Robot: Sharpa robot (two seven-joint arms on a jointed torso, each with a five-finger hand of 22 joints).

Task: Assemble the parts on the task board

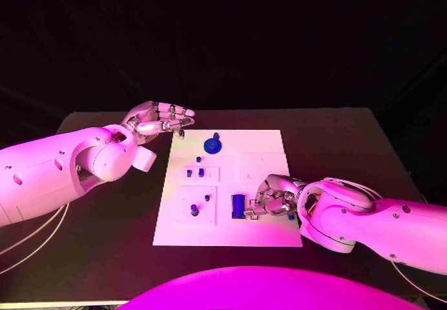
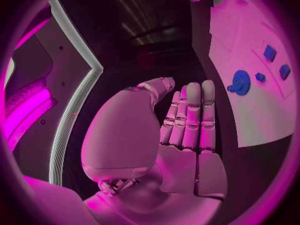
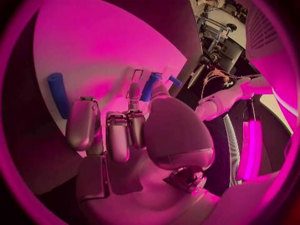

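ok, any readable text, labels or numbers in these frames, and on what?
None readable.
task board: plain white, no print legible.
blue parts: no markings visible.
left hand and right hand: no legible logo or number.

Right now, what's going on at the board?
The right hand rests over the near right part of the white task board, fingers curled beside a blue bar-shaped part; whether it grips anything is unclear. The left hand hovers off the board's far left corner, holding nothing. A round blue part lies near the far end.
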